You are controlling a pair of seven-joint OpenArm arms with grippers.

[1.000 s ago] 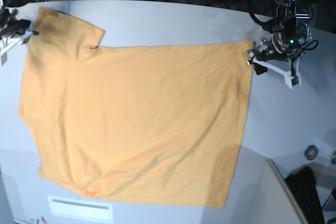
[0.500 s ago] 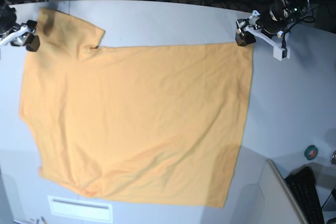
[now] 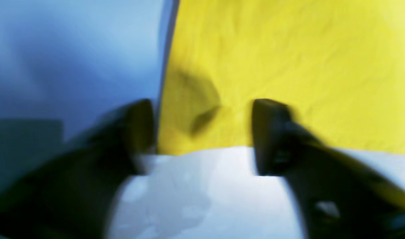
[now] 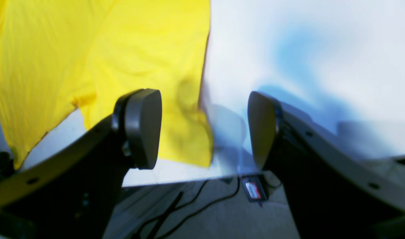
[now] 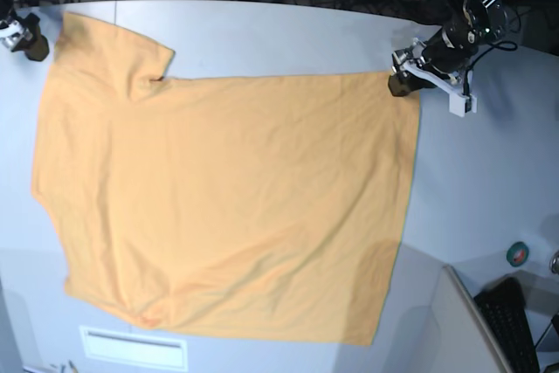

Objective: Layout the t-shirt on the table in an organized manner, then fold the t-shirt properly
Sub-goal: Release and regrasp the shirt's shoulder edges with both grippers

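Base view: plain orange soft-fabric t-shirt [image 5: 218,198] lies flat on white table [image 5: 489,181]; left gripper [image 5: 400,83] and right gripper [image 5: 33,46], jaws wide, flank its far corners.

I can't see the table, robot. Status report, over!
Left gripper open, over shirt corner. Right gripper open, holding nothing. Orange t-shirt spread flat on white table. Nothing on the shirt, over.

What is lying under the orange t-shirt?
The t-shirt lies spread flat on the white table, which shows all around it. Whether anything else lies beneath the cloth cannot be seen; no bulge shows.
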